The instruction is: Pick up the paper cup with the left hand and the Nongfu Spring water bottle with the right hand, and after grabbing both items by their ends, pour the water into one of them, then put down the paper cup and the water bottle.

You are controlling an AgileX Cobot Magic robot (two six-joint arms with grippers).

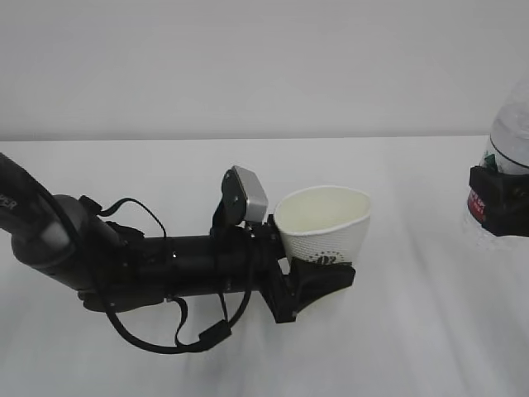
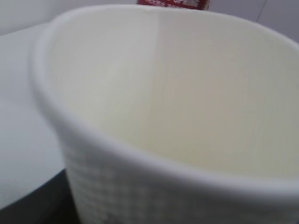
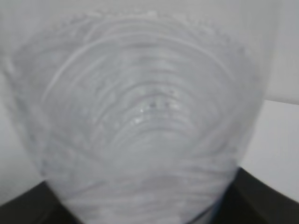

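Both pincers grip: left pincer (image 1: 318, 281) holds thin, crushable paper cup (image 1: 326, 227) low at center; right pincer (image 1: 496, 198) clamps slippery, heavier bottle (image 1: 508, 132) at right edge.

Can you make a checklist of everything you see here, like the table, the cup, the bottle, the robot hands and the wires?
Surface: white table, bare where visible.
Paper cup: upright, tilted slightly, open mouth, looks empty inside; held near its base.
Water bottle: at the right edge, only partly in view; clear ribbed body with a red label.
Clutter: nothing seen.
Left gripper: black fingers closed around the cup's lower part.
Right gripper: black, clamped around the bottle at label height; mostly cut off by the frame.
Cables: black cables loop under and over the left arm, hanging above the table.
Surroundings: plain pale wall behind the table.
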